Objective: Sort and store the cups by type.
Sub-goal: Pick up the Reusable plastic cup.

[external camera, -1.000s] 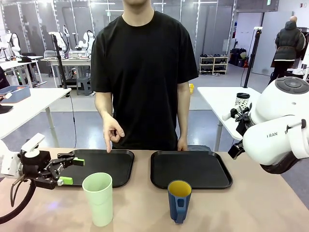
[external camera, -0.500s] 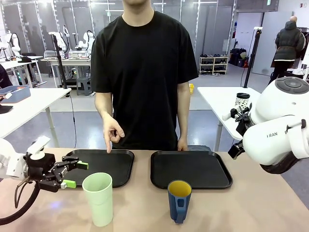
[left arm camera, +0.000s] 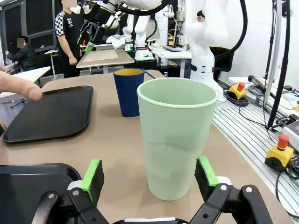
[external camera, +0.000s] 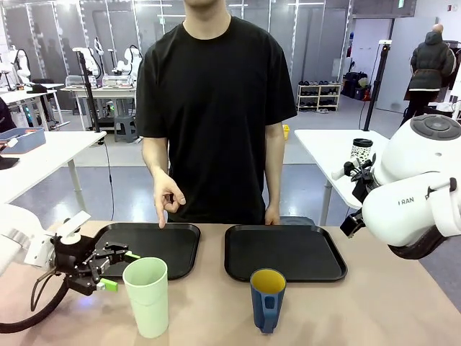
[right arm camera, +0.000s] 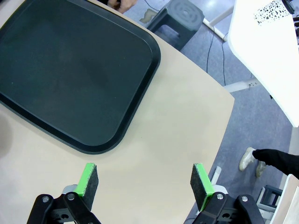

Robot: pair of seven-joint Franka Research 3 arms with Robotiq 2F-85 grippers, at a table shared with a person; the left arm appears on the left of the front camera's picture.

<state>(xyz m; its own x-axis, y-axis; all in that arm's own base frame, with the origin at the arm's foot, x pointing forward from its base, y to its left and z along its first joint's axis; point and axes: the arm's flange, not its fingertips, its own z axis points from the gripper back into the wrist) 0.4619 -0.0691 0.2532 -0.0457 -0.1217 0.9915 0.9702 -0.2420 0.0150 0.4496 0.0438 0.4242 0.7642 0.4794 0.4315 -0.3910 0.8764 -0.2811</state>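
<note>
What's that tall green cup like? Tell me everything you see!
The tall pale green plastic tumbler stands upright on the tan table, near the robot's edge, in front of the left black tray and left of the dark blue mug. It has no handle. Its smooth, matte walls widen toward a round open rim, and nothing shows inside. The left gripper is open, with both green pads still short of the tumbler, not touching it yet.
</note>
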